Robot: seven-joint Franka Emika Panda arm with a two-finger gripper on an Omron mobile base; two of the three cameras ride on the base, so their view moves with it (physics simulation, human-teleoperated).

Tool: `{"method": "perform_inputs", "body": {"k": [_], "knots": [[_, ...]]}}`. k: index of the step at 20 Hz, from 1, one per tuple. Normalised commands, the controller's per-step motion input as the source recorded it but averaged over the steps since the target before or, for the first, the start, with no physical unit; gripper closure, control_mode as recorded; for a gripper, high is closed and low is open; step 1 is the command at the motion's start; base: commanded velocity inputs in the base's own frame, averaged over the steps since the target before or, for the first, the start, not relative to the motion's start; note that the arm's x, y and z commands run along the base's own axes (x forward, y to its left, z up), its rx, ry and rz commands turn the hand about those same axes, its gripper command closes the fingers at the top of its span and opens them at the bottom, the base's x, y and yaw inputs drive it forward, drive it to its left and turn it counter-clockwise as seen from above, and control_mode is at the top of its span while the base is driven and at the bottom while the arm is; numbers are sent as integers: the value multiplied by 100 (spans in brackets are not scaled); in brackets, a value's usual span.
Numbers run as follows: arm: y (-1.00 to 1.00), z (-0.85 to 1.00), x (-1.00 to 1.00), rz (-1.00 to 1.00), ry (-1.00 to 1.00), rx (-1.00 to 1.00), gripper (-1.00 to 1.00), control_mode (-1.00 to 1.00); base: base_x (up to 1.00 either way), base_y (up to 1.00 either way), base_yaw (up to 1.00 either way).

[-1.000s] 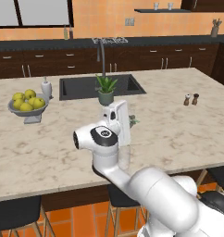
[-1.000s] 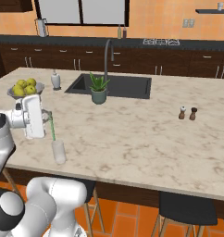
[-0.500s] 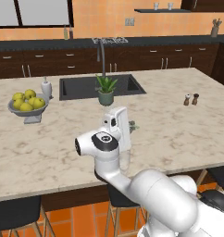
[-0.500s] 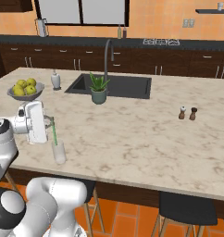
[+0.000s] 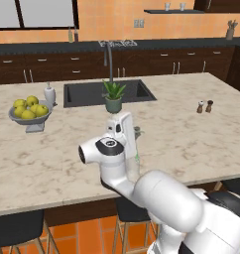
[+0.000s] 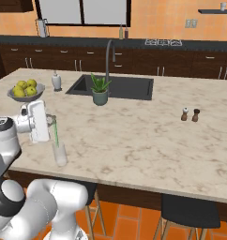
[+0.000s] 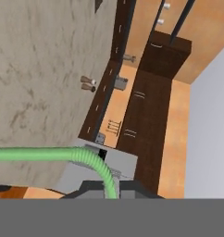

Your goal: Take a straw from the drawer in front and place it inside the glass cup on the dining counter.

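I have the thin light-green straw (image 6: 56, 133) pinched between the jaws of the white arm's two-finger gripper (image 6: 50, 121), pressed nearly together on its upper end; it hangs upright, its lower end at or just inside the mouth of the small clear glass tumbler (image 6: 60, 153), which stands near the front edge of the beige-white marble-patterned table (image 6: 134, 136); how deep the tip sits I cannot tell. In the hand view the straw (image 7: 49, 154) runs along the picture and bends in toward the fingertips. My judgement: I am at the lowering step; I should keep the straw vertical and centred over the glass, come straight down slowly so the tip does not catch the rim or nudge the light tumbler towards the edge; spread the jaws only once most of the straw is inside.
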Motion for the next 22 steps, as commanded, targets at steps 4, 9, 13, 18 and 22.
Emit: {"method": "perform_inputs", "body": {"k": [4, 9, 13, 18, 22], "knots": [[6, -4, 14, 0, -6, 0, 100, -100, 0, 0, 0], [0, 17, -56, 0, -20, 0, 100, -100, 0, 0, 0], [0, 17, -18, 0, -20, 0, 100, -100, 0, 0, 0], [-6, 0, 0, -1, -4, 0, 100, -100, 0, 0, 0], [-11, 9, -16, -6, 0, 0, 100, -100, 0, 0, 0]]}}
